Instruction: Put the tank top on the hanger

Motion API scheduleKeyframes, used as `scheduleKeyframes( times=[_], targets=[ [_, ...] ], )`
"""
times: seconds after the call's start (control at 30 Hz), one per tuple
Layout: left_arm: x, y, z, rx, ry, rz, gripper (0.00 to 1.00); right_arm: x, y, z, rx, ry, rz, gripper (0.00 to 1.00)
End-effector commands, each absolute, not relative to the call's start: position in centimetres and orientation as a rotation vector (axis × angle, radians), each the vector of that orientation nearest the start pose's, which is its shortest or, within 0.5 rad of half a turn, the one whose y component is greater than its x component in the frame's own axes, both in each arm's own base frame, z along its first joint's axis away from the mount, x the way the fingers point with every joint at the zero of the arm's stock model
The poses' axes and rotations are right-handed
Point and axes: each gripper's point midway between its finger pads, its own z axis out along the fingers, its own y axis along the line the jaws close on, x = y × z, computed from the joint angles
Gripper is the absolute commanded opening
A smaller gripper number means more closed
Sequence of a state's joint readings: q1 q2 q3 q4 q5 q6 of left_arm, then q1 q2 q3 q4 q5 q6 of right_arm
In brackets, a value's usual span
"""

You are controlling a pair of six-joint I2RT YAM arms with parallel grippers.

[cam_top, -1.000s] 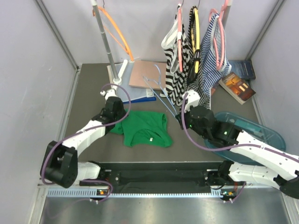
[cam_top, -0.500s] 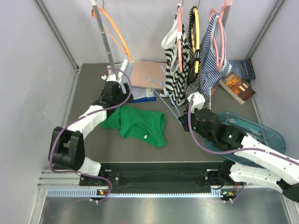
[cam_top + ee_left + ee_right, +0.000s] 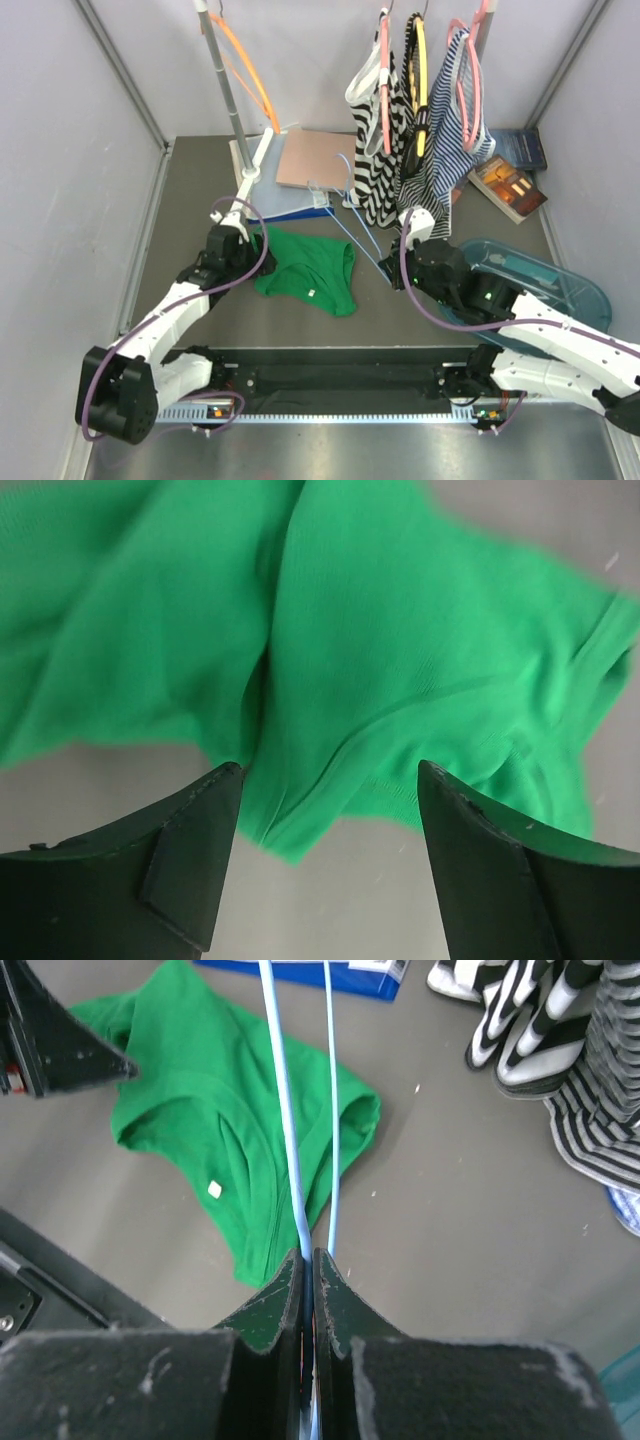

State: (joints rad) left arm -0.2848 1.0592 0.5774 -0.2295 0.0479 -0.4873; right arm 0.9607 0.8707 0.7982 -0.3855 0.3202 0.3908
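The bright-green tank top (image 3: 310, 265) lies rumpled on the grey table, its white label (image 3: 311, 293) facing up. My left gripper (image 3: 252, 248) hovers at its left edge. In the left wrist view the left gripper (image 3: 330, 780) stands open, jaws wide apart over a fold of the tank top (image 3: 400, 630), with nothing between them. My right gripper (image 3: 308, 1255) is shut on the thin light-blue hanger (image 3: 285, 1100), whose two wires run out over the tank top (image 3: 220, 1110). From above, the hanger (image 3: 345, 225) slants from my right gripper (image 3: 392, 272) towards the back left.
Striped tops (image 3: 385, 150) hang on pink hangers at the back right. An orange hanger (image 3: 250, 70) hangs on a pole (image 3: 225, 80). A brown notebook (image 3: 315, 160), books (image 3: 510, 185) and a teal tray (image 3: 560, 280) lie around. Walls close in both sides.
My left gripper has opened and let go of the tank top, then pulled back towards the near side. The tank top's left side is bunched. My right gripper still holds the hanger.
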Motion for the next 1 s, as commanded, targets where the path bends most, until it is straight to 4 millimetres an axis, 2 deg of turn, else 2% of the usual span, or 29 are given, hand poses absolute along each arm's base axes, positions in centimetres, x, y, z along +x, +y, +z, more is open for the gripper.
scheduleKeyframes(
  times=[0.0,0.3,0.53,0.67,0.83,0.97],
  targets=[
    [27.0,-11.1,9.0,-0.213,2.298,-0.483,0.75,20.3,23.0,22.6,-0.322,1.977,0.630,0.00],
    [27.4,-11.4,7.2,-0.214,2.367,-0.474,0.72,19.7,22.3,22.0,-0.245,1.994,0.673,0.00],
    [27.1,-11.3,8.0,-0.218,2.326,-0.487,0.53,19.5,22.1,22.2,-0.257,1.989,0.668,0.00],
    [26.9,-11.5,8.1,-0.208,2.318,-0.508,0.48,19.4,21.6,22.7,-0.306,1.988,0.633,0.00],
    [27.2,-12.0,8.2,-0.202,2.313,-0.534,0.40,17.4,19.6,24.0,-0.358,1.972,0.643,0.00],
    [27.5,-11.8,7.7,-0.208,2.332,-0.513,0.35,16.2,19.4,23.8,-0.403,1.981,0.683,0.00]
  ],
)
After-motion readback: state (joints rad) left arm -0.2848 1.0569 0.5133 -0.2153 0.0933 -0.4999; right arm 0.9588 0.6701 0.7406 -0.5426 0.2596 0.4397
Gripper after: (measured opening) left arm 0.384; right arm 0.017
